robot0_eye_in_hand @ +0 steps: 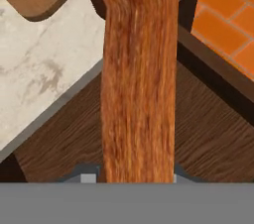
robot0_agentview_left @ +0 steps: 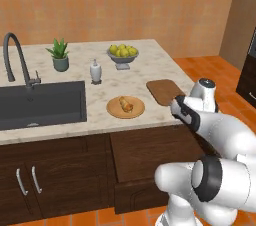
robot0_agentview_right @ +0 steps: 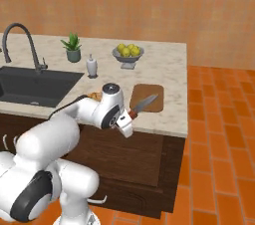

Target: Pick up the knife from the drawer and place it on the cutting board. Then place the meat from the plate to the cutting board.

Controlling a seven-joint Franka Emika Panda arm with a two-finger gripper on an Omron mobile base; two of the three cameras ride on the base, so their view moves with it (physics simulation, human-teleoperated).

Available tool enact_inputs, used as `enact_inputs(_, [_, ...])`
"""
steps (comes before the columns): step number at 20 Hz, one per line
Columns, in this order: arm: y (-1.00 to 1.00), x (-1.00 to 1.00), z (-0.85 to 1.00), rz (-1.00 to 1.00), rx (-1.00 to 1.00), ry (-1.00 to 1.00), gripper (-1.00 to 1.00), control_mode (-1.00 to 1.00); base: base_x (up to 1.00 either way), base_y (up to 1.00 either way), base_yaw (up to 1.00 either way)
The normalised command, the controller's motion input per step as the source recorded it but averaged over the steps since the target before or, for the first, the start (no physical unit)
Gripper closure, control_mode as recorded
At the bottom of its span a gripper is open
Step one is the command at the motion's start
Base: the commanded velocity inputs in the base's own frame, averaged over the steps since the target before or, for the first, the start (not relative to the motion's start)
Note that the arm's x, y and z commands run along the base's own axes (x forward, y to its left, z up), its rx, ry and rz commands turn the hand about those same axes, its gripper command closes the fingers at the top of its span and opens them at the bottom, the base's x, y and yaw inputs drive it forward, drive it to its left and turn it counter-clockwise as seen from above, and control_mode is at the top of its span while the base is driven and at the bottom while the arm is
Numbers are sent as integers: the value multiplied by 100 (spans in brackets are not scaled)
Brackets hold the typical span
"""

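Orange-tan walls, terracotta floor tiles, and a pale marble counter (robot0_agentview_left: pixel 150 60) running over dark wood cabinets. Upper left of the left base view, there's the black sink (robot0_agentview_left: pixel 40 104) with its curved dark faucet (robot0_agentview_left: pixel 15 57); just right of that a little potted plant (robot0_agentview_left: pixel 60 55), a white soap dispenser (robot0_agentview_left: pixel 95 71), and the grey fruit bowl (robot0_agentview_left: pixel 123 56) stacked with yellow-green fruit. Centre frame sits the plate (robot0_agentview_left: pixel 125 107), and the meat (robot0_agentview_left: pixel 125 104) is lying on it. Right of the plate, near the counter's front edge, lies the cutting board (robot0_agentview_left: pixel 165 91), partly hidden behind the white arm.

Over to the right base view: the gripper (robot0_agentview_right: pixel 130 116) sits mid-frame, just off the counter's front edge, clamped on the knife (robot0_agentview_right: pixel 143 103) by its orange-red handle, the silver blade angling up and right over the near end of the board. In the hand view that handle fills the middle, top to bottom, with a corner of the board at upper left.

Below the counter, the drawer (robot0_agentview_left: pixel 150 152) stands pulled out, its flat dark front under the arm. The arm's body blocks the plate in the right base view.
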Motion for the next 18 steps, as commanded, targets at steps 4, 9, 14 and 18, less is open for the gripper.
enact_inputs(4, [-11,97,36,8,0,13,100,-100,0,0,0])
enact_inputs(9, [-8,37,-1,3,0,5,100,-100,0,0,0])
enact_inputs(14, [-16,63,0,5,0,17,100,-100,0,0,0])
enact_inputs(18, [-11,75,-13,8,0,7,100,-100,0,0,0])
